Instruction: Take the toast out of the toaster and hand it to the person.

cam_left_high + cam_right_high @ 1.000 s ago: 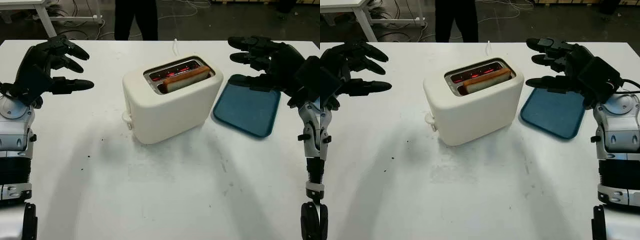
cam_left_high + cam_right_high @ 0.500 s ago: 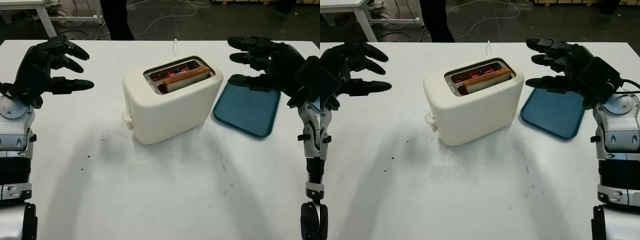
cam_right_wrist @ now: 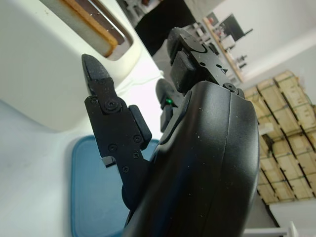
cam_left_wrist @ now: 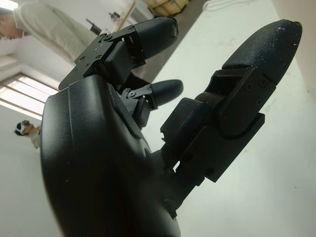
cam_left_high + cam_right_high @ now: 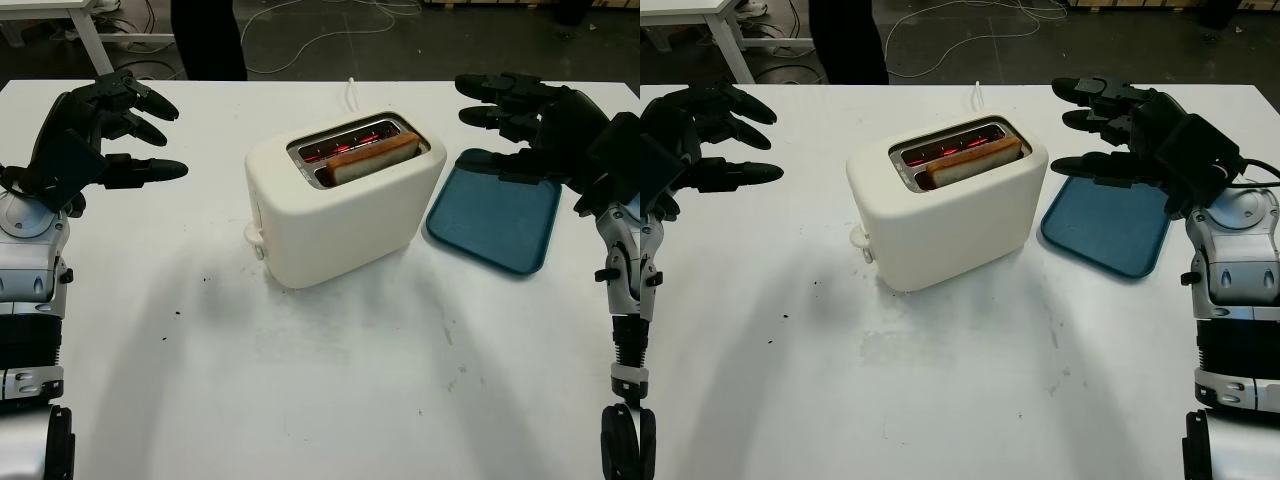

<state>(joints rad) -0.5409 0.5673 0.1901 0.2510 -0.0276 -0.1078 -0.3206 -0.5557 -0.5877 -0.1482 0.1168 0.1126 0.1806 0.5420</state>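
Standing behind the table (image 5: 330, 380), a person (image 5: 205, 40) is cut off by the top edge, so only dark trouser legs can be seen. The toast (image 5: 372, 157) sits in the front slot of the toaster (image 5: 340, 215), and only its upper crust rises above the slot; the lower part is hidden inside. The back slot glows red. The toaster's white cord (image 5: 352, 92) runs toward the far table edge, and its end cannot be made out.

The left hand (image 5: 100, 135) is raised over the left side of the table, well apart from the toaster, released and holding nothing. The right hand (image 5: 1135, 130) is also released and holds nothing; it hangs over the far end of the tray (image 5: 495, 220), and it covers part of the tray's rim. The blue tray lies just beside the toaster on the right.

The table is white, with a few small dark specks on the left near part. Behind it the floor (image 5: 400, 40) is dark, with loose cables, and the leg of another white table (image 5: 90, 35) stands at the far left.
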